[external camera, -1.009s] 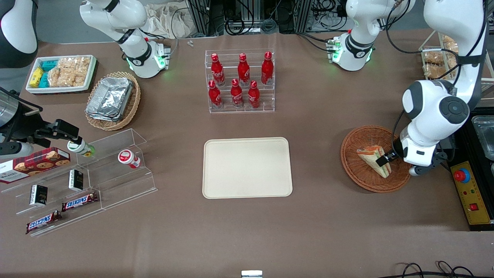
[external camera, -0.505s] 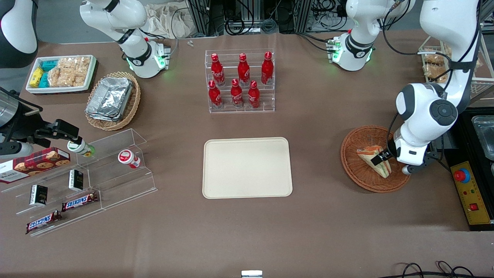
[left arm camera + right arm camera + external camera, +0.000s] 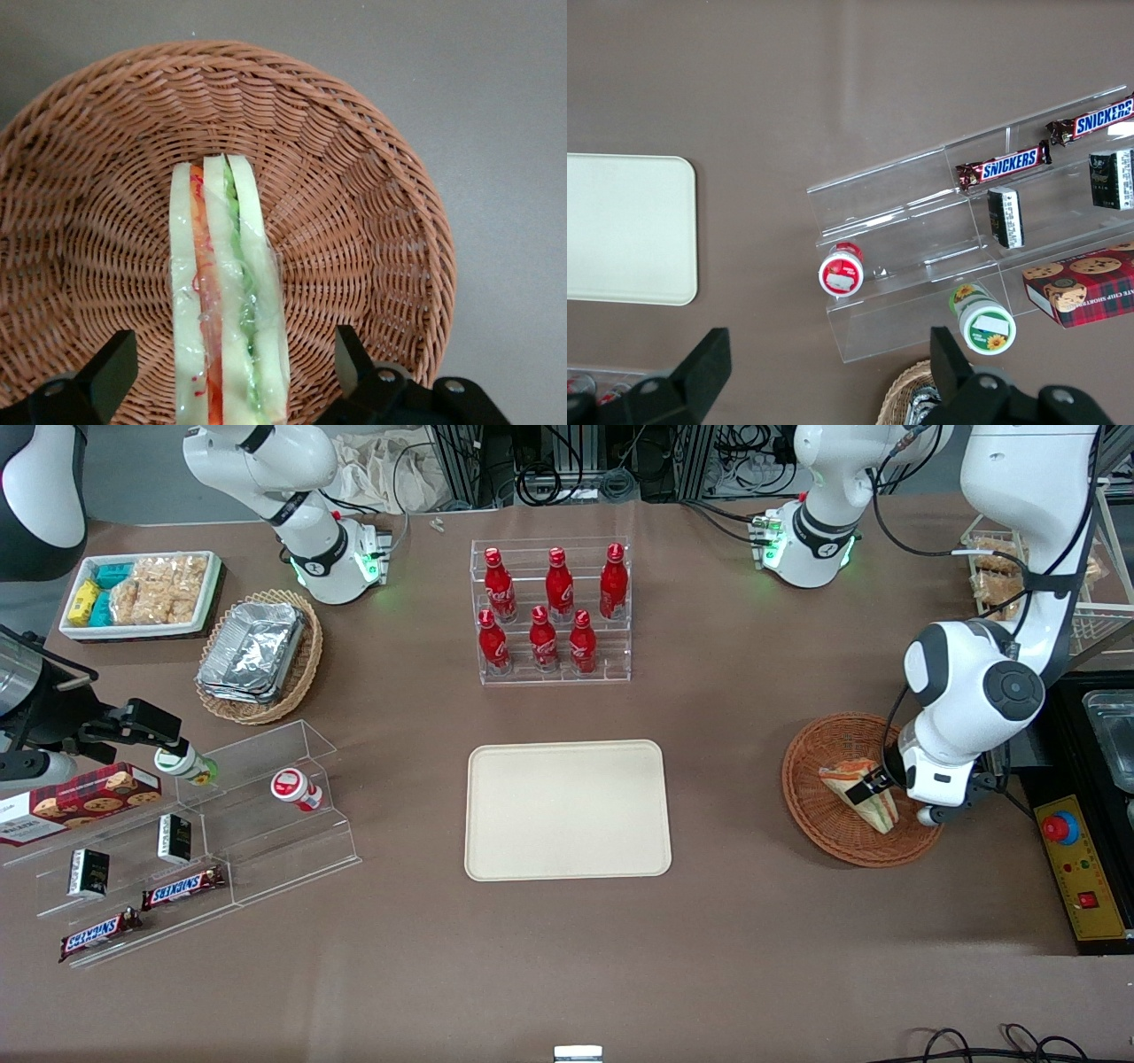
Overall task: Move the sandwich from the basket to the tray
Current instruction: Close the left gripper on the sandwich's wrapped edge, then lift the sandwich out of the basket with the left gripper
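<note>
Standing on edge in the basket (image 3: 372, 168), the sandwich (image 3: 229, 292) presents its pale bread faces outward, with the orange-red and green filling layers between them. This orientation appears to suit a side-on pinch across the bread. The gripper (image 3: 232, 363) straddles the sandwich with its jaws spread wide; each finger stands clear of the wrap, and nothing is held. The basket sits on the table toward the working arm's end, well apart from the tray (image 3: 567, 810), which carries nothing.
</note>
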Motion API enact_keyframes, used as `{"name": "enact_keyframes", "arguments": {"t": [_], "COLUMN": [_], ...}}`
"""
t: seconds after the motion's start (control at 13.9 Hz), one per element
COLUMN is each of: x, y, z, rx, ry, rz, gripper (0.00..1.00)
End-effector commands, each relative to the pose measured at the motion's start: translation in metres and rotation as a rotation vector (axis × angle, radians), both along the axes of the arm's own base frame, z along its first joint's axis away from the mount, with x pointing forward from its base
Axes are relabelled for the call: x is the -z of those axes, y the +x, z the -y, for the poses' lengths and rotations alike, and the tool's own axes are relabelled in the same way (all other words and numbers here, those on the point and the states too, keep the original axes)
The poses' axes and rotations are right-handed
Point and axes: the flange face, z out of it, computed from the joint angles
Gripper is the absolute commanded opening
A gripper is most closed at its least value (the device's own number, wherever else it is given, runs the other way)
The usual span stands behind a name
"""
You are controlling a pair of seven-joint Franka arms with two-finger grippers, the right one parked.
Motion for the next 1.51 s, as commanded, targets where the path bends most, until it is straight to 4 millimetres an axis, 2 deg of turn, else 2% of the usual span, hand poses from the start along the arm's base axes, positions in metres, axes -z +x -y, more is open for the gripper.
{"name": "enact_keyframes", "arguments": {"t": [0.0,0.36,0.43,0.5,0.65,0.79,0.86,0.94,1.08,1.23,1.44], "x": [0.008,0.015,0.015,0.015,0.014,0.012,0.005,-0.005,-0.039,-0.082,-0.159], "y": [-0.001,-0.001,-0.001,0.0,0.0,0.001,0.005,0.01,0.02,0.036,0.063], "z": [0.0,0.0,0.0,0.0,0.0,0.0,0.0,0.0,0.003,0.003,0.006], "rx": [-0.036,-0.067,-0.068,-0.069,-0.074,-0.075,-0.076,-0.082,-0.075,-0.052,-0.014], "ry": [-0.023,-0.047,-0.048,-0.049,-0.051,-0.052,-0.052,-0.054,-0.06,-0.068,-0.071], "rz": [0.02,0.007,0.007,0.008,0.008,0.009,0.02,0.029,-0.014,-0.077,-0.095], "gripper": [0.99,0.98,0.9,0.76,0.41,0.14,0.12,0.12,0.12,0.13,0.14]}}
